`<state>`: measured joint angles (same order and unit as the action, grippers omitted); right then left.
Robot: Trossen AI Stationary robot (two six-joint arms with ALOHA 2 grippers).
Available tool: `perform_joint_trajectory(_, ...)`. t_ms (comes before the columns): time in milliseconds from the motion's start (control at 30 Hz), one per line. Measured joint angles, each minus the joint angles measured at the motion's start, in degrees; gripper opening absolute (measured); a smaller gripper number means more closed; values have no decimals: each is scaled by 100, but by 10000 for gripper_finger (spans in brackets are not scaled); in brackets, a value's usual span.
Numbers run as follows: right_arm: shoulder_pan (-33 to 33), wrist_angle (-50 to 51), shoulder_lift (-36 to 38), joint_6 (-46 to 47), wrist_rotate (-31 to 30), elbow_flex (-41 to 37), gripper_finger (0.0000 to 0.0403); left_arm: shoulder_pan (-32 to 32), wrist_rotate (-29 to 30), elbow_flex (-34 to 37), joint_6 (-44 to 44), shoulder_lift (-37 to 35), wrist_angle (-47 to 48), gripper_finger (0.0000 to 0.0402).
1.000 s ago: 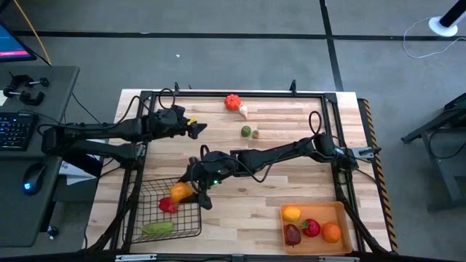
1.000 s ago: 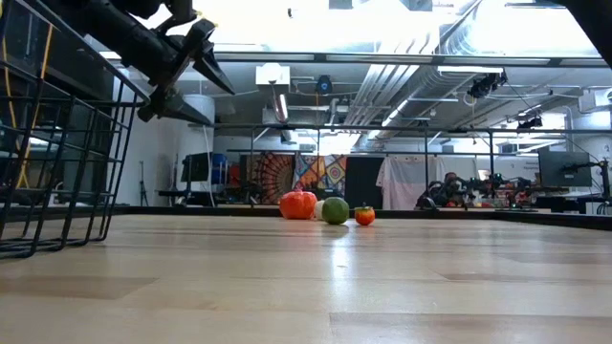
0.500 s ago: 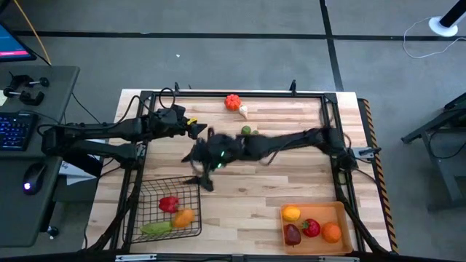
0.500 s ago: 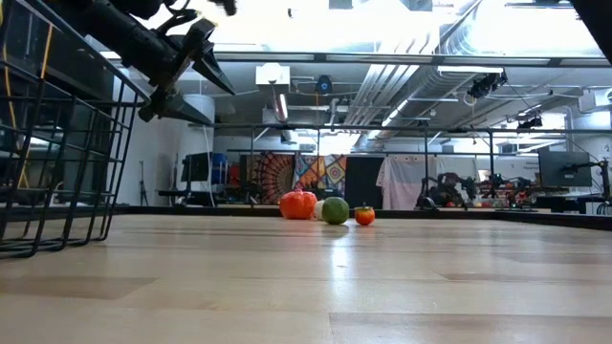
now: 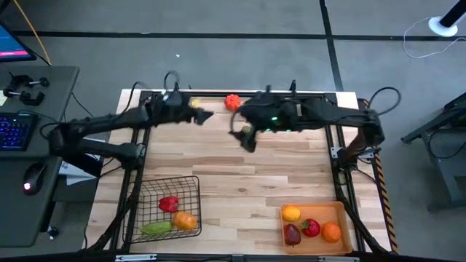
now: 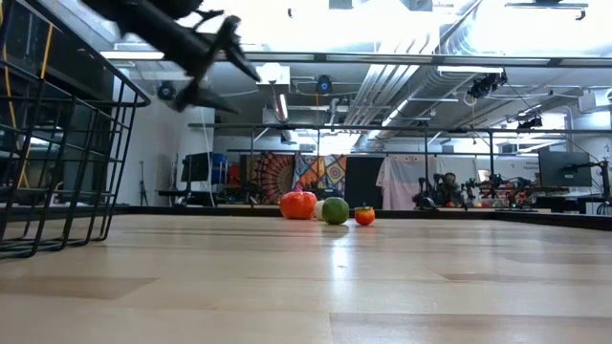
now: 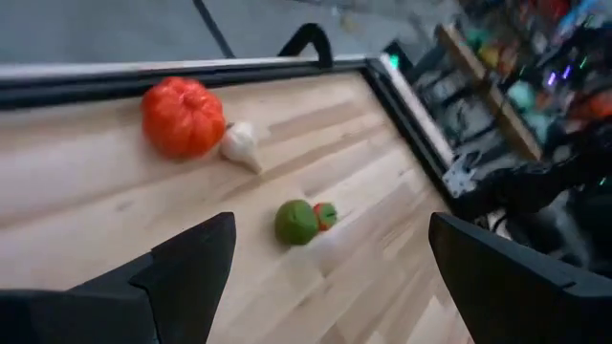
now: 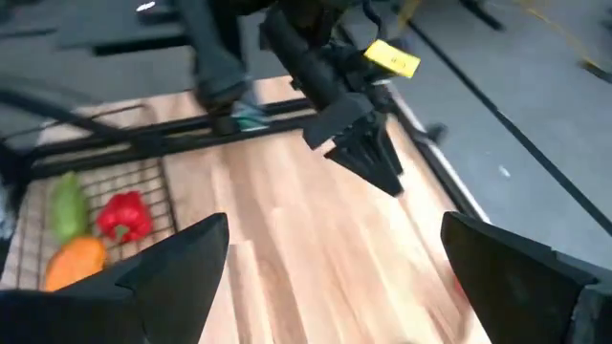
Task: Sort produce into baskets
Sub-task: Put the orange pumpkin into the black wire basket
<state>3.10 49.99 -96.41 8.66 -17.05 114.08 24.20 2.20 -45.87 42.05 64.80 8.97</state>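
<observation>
A black wire basket (image 5: 166, 211) at the near left holds a red pepper (image 5: 168, 204), an orange piece (image 5: 184, 218) and a green one (image 5: 156, 228). The orange tray (image 5: 342, 218) at the near right holds several fruits. By the far edge an orange-red pumpkin (image 7: 183, 117), a white piece (image 7: 240, 145), a green ball (image 7: 295, 222) and a small red piece (image 7: 326, 214) lie on the table. My left gripper (image 5: 204, 116) hangs open left of them. My right gripper (image 5: 244, 138) is open, raised above the green ball.
A black frame rail (image 5: 218, 93) runs along the table's far edge, just behind the pumpkin. The two grippers are close together at the far middle. Bare wood (image 5: 247, 189) lies between basket and tray.
My right gripper has risen from the basket's far edge and swung toward the far edge, tipping up. The orange piece it had there has fallen into the basket and lies beside the red pepper. My left gripper has moved a little right, toward the pumpkin.
</observation>
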Motion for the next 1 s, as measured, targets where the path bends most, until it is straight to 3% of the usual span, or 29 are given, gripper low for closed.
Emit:
perform_joint_trajectory(100,81,402,283,585,-490,0,374,415,-466,-988,-589,989,554,337)
perform_joint_trajectory(267,349,1074,430,1477,-1235,0,374,818,-558,-2802,-1640,2768,1640,337)
perform_joint_trajectory(500,742,1554,412,2316,-1458,-345,374,1054,-512,-4612,-1845,4559,2357,337)
perform_joint_trajectory(767,1121,1452,410,3217,-1445,-1219,374,1121,109,-5656,-2020,5693,3120,337)
perform_joint_trajectory(1000,1195,965,408,3802,-1443,-1864,374,1115,300,-5910,-2408,5886,3023,337)
